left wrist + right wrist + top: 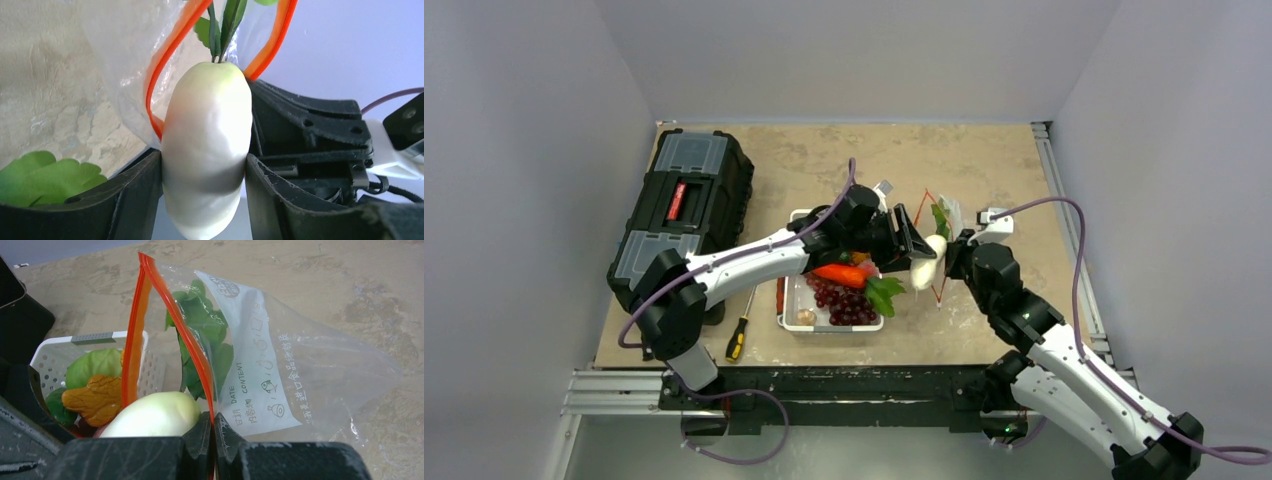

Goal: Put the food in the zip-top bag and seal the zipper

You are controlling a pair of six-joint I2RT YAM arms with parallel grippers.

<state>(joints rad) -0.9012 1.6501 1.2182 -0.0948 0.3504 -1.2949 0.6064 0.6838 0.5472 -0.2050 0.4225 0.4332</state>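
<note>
At the bag's (300, 370) mouth, left hand (202, 167) grips radish (207, 120) while right hand (213, 432) pinches zipper (167, 297).

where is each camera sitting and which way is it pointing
top external: fixed above and behind the arms, looking down on the table; left arm and right arm show, bases at the bottom.
left wrist: on the left arm, facing along the left hand, which grips the white radish, toward the zip-top bag mouth; its fingers show.
right wrist: on the right arm, facing over the right hand, shut on the zipper, toward the tray; fingers show.
shared: both wrist views show the radish and zipper.
</note>
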